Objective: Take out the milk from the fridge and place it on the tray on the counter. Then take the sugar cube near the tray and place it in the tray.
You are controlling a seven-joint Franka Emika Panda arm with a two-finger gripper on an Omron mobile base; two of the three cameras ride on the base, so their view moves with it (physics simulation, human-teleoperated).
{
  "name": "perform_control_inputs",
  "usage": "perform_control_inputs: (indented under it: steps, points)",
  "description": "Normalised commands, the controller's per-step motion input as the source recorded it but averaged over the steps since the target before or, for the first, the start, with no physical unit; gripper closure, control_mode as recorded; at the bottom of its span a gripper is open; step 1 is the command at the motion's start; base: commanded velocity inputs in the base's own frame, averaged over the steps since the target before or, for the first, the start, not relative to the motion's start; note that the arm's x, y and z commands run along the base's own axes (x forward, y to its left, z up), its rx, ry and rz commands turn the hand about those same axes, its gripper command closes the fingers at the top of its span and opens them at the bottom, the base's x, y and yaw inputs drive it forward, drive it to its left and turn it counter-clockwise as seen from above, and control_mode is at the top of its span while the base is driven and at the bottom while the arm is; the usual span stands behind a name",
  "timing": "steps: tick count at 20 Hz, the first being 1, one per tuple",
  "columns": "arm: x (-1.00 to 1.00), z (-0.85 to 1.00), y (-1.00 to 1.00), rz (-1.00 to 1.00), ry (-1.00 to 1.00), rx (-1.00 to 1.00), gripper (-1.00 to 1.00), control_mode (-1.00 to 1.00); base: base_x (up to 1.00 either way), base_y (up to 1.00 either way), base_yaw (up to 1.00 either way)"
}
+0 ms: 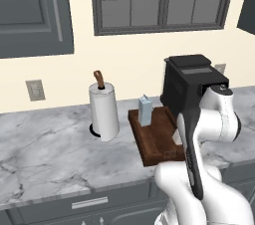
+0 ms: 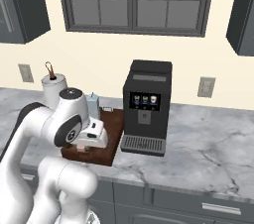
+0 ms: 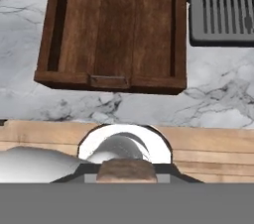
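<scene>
The milk (image 1: 145,110) is a small pale blue carton standing upright in the far end of the dark wooden tray (image 1: 152,142) on the marble counter (image 1: 50,144). In the right base view the milk (image 2: 93,105) stands behind my white hand, which hangs over the near end of the tray (image 2: 113,130). My gripper (image 3: 126,174) is shut on the sugar cube (image 3: 126,168), a tan block between the dark fingertips. From the hand camera the tray (image 3: 114,25) lies ahead, its inside bare where it shows. The fridge is out of view.
A black coffee machine (image 2: 146,111) stands tight against the tray's right side, its grey drip grate (image 3: 223,17) beside the tray. A white paper towel roll (image 1: 103,112) stands left of the tray. Dark cabinet drawers (image 1: 89,202) run below the counter's front edge.
</scene>
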Motion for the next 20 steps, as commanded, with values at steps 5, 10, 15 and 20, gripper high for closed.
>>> perform_control_inputs:
  steps: [5, 10, 15, 20]
  points:
    - [0.42, 0.0, 0.23, 0.08, -0.05, -0.04, 1.0, -1.0, 0.0, 0.0, 0.0]
    - [0.52, -0.08, 0.22, 0.0, 0.0, -0.05, 1.0, -1.0, 0.0, 0.0, 0.0]
    - [0.48, -0.16, 0.09, 0.0, 0.0, -0.04, 1.0, -1.0, 0.0, 0.0, 0.0]
    - [0.5, -0.19, 0.02, 0.01, 0.0, -0.02, 1.0, -1.0, 0.0, 0.0, 0.0]
